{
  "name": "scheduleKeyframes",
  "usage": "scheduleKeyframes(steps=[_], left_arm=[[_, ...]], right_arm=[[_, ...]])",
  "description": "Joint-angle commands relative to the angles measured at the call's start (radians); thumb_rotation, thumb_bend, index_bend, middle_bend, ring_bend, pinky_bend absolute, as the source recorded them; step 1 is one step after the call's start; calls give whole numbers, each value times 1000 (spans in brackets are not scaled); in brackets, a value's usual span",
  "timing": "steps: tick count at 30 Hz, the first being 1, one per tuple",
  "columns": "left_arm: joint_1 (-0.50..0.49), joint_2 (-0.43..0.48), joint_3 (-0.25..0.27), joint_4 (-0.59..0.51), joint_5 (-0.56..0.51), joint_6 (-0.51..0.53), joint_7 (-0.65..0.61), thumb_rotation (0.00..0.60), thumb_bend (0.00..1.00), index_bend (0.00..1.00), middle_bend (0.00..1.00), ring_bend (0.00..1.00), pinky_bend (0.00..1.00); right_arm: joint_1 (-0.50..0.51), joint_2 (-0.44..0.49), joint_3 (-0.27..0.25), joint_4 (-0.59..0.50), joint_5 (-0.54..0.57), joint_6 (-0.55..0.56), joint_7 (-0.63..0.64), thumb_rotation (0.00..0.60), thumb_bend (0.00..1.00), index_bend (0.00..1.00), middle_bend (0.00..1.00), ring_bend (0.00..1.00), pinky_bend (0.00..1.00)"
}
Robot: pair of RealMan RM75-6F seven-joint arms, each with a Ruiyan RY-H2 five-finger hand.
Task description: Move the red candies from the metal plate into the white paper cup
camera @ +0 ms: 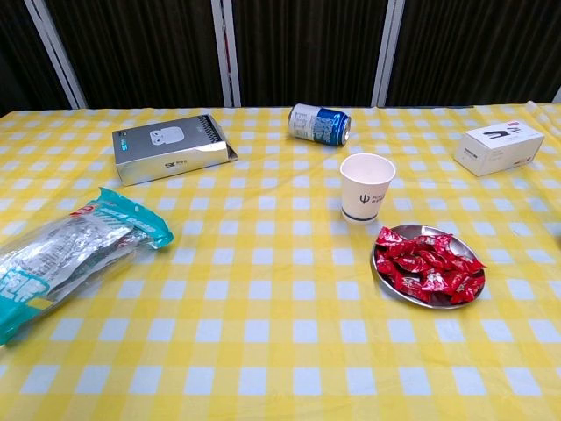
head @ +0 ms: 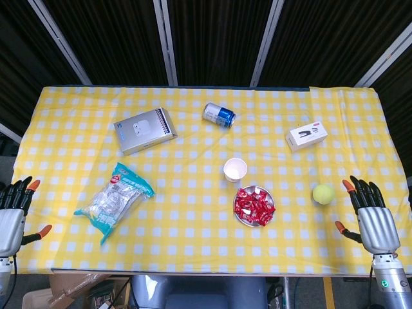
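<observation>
Red candies (camera: 428,268) lie in a heap on the metal plate (camera: 396,287), near the front of the table with the yellow checked cloth (head: 193,225). The white paper cup (camera: 366,186) stands upright just behind the plate, with its open mouth up.

The plate is the biggest task thing; it looks hard and shiny, so it may slide if pushed. The cup looks light and thin, so it may tip or crush easily. The candies are smallest; their wrappers look crinkly and slippery. A good hold is probably a pinch on one candy at the top of the heap.

The right hand (head: 371,217) and left hand (head: 14,215) hover above the table edges, fingers spread, holding nothing.
</observation>
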Motion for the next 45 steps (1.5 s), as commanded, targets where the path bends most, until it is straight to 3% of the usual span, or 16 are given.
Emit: scheduleKeyframes(steps=[1, 6, 9, 10, 13, 17, 19, 23, 30, 37, 45], left_arm=[[-1, 0, -1, -5, -1, -1, 3, 600, 38, 0, 0, 0, 0], [3, 2, 0, -5, 0, 5, 0, 600, 37, 0, 0, 0, 0], [3, 3, 0, -1, -4, 1, -16, 600, 38, 0, 0, 0, 0], [3, 4, 0, 0, -3, 1, -19, 600, 37, 0, 0, 0, 0], [3, 4, 1, 6, 1, 2, -29, 600, 37, 0, 0, 0, 0], [2, 5, 3, 4, 5, 1, -33, 600, 37, 0, 0, 0, 0], [1, 7, 3, 0, 6, -2, -38, 600, 37, 0, 0, 0, 0], [-2, 11, 5, -3, 7, -9, -42, 600, 38, 0, 0, 0, 0], [-2, 20, 6, -12, 0, -17, -51, 600, 37, 0, 0, 0, 0], [-4, 29, 6, -18, -7, -28, -71, 600, 37, 0, 0, 0, 0], [-9, 38, 6, -26, -17, -43, -78, 600, 37, 0, 0, 0, 0]], right_arm=[[0, 0, -1, 0, -2, 0, -1, 600, 275, 0, 40, 0, 3], [-1, 7, -5, -20, -18, 8, 19, 600, 274, 0, 41, 7, 43], [3, 13, -3, -44, -41, 22, 25, 600, 274, 4, 108, 151, 339], [4, 15, -2, -51, -43, 21, 25, 600, 274, 16, 203, 272, 498], [16, 22, 0, -83, -50, 9, 21, 600, 275, 43, 458, 535, 729], [40, 28, 9, -123, -46, -26, -13, 600, 274, 45, 677, 722, 865], [84, 27, 19, -187, -27, -99, -63, 600, 274, 46, 751, 786, 913], [135, 27, 37, -274, 42, -198, -169, 600, 274, 60, 822, 847, 955], [214, -22, 54, -352, 189, -330, -347, 600, 273, 89, 833, 857, 960], [292, -122, 68, -360, 382, -410, -506, 600, 274, 171, 833, 857, 960], [351, -183, 63, -331, 534, -430, -610, 600, 273, 171, 833, 857, 960]])
